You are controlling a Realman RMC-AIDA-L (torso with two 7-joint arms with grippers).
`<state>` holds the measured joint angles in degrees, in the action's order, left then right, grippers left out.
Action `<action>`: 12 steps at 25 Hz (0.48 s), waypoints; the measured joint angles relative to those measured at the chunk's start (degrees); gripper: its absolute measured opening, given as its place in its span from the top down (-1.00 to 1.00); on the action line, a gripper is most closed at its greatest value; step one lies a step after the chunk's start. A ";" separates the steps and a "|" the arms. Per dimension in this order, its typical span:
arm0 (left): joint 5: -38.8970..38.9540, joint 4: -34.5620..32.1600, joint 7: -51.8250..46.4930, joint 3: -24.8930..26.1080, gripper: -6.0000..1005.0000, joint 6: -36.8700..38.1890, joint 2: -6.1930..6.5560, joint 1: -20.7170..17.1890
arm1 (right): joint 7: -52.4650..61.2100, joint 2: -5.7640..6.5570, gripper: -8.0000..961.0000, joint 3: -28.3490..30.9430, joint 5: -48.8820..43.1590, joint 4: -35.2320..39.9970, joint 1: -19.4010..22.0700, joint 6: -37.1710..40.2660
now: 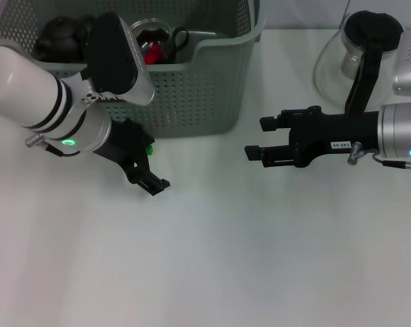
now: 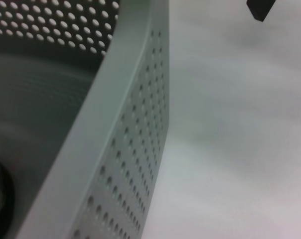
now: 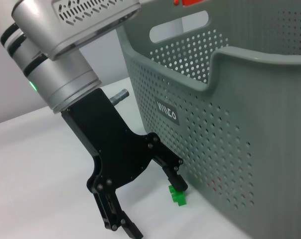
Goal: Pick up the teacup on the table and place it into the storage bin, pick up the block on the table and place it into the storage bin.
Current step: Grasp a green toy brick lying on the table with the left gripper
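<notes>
A broad, smooth white table, matt and bare of pattern, filling nearly the whole head view (only a strip of grey wall beyond it visible). Set at its far left edge: the storage bin, a large grey-green rectangular plastic basket with perforated walls, a dipped front rim and a small black label with white lettering on its front wall. Inside it, dark rounded pieces, among them a dark round teapot-like shape and a glass vessel with something red within; no telling which of these is the teacup. At the far right, a clear glass jug with a black lid and handle, standing well apart from the bin.

Reaching in from the left, the white-and-silver left arm with its black left gripper, low over the table just in front of the bin's front wall, fingers spread apart and grasping nothing. Close to one fingertip, resting on the table hard by the bin's wall: the block, a small bright green plastic piece (touching the finger or not, cannot tell). From the right, the right gripper, black, level above the table, pointing toward the bin, its fingers parted and empty.
</notes>
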<state>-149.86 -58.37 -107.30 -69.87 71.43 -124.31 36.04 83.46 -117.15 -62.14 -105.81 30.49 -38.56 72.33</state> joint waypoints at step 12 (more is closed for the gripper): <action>0.01 0.65 0.26 -0.07 -0.91 -0.17 0.01 0.01 | -0.05 -0.10 -0.60 0.53 -0.32 0.00 0.04 0.00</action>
<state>-149.85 -57.72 -107.04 -69.94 71.26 -124.29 36.05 83.41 -117.25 -61.61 -106.13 30.50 -38.52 72.33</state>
